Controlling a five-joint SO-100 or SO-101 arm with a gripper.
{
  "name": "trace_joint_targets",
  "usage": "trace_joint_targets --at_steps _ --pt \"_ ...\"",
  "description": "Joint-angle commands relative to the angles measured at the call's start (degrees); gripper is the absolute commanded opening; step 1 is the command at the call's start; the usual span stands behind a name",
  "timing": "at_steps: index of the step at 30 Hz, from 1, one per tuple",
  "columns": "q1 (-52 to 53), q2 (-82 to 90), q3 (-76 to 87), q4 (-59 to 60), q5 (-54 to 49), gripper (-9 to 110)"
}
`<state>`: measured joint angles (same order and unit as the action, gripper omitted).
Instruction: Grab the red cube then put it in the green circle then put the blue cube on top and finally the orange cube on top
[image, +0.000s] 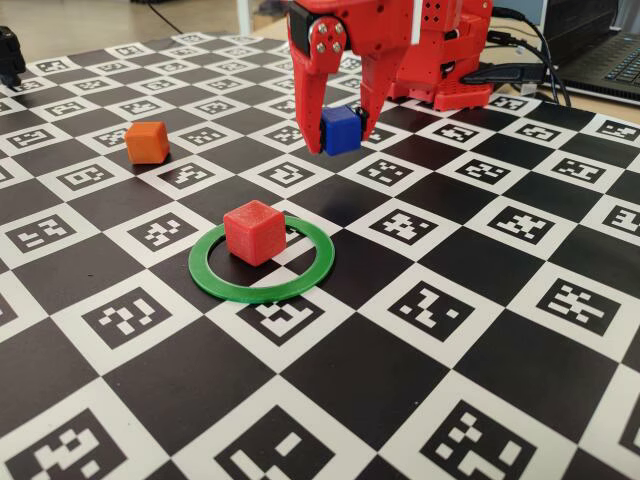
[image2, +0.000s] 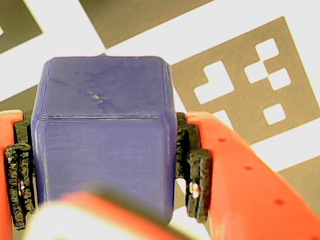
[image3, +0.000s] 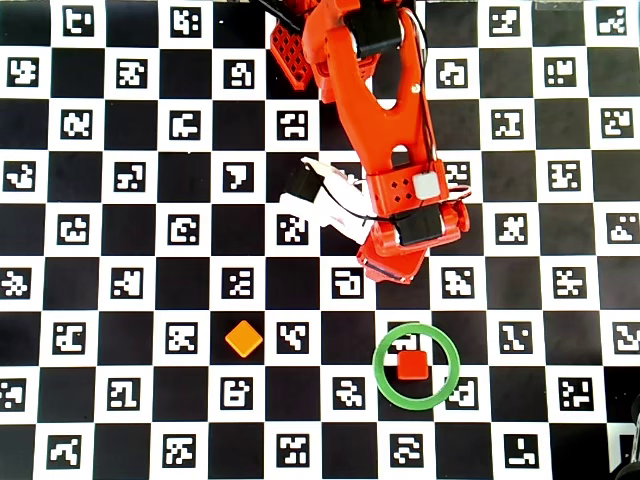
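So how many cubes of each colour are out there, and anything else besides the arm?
Red cube: 1, inside the ring
Blue cube: 1, held in the gripper above the board
Orange cube: 1, alone on the board
Green ring: 1
Total: 4 things, 3 of them cubes

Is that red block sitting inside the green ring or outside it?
Inside. The red cube rests on the board within the green circle, whose rim surrounds it.
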<state>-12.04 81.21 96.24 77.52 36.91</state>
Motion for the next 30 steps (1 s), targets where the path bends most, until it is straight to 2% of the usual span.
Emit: trace_joint_targets --at_steps 1,14,30 --pt "1.23 6.5 -5.19 2.55 -1.23 9" --pt "4.66 8.96 -10.63 10.55 -12.66 6" --pt "4.48 9.05 -20.57 17.75 -36.3 4"
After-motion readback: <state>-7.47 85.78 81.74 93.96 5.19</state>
